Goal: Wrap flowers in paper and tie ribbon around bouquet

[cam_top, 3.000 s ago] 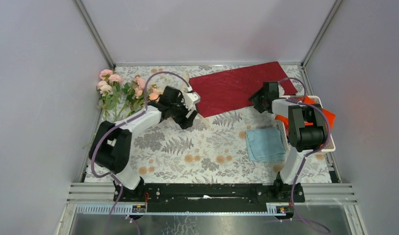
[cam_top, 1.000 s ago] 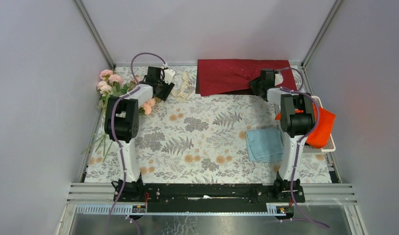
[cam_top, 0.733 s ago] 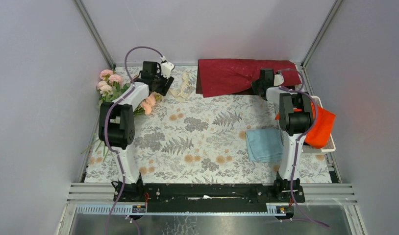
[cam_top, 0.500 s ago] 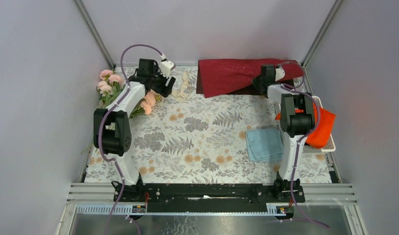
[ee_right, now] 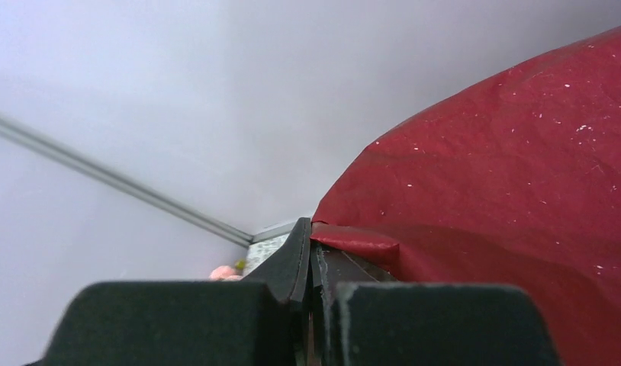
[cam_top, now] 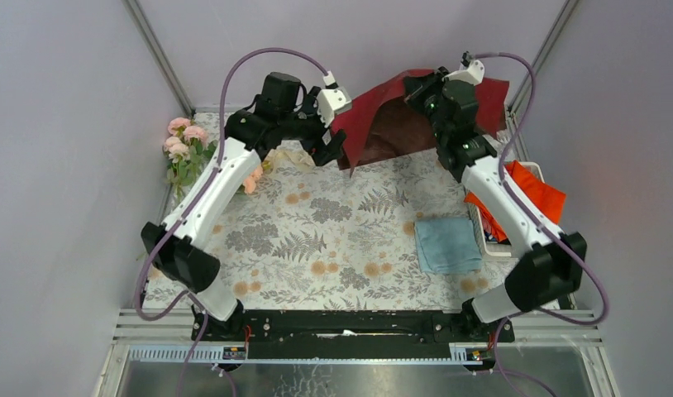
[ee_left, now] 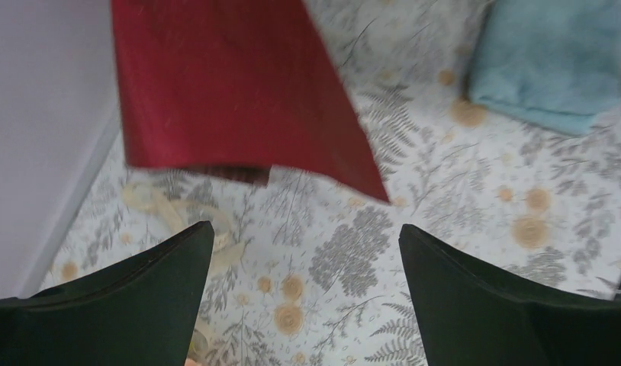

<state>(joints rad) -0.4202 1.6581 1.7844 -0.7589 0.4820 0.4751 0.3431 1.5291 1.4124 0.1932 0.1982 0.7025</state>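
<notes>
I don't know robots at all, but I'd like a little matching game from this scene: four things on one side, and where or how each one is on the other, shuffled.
Things:
1. paper
2. flowers
3. ribbon
4. blue cloth

Places or states:
A. folded flat, front right
B. lifted in the air, pinched by the right fingers
C. lying at the far left edge
D. curled flat at the back, left of middle

Pairs: 1-B, 2-C, 3-D, 4-A

Top external: high at 6 o'clock, facing down. Wrist cameras, close-range: left faces tablecloth [ee_left: 460, 252], right faces wall [ee_right: 216, 76]. All share the paper [cam_top: 374, 106].
</notes>
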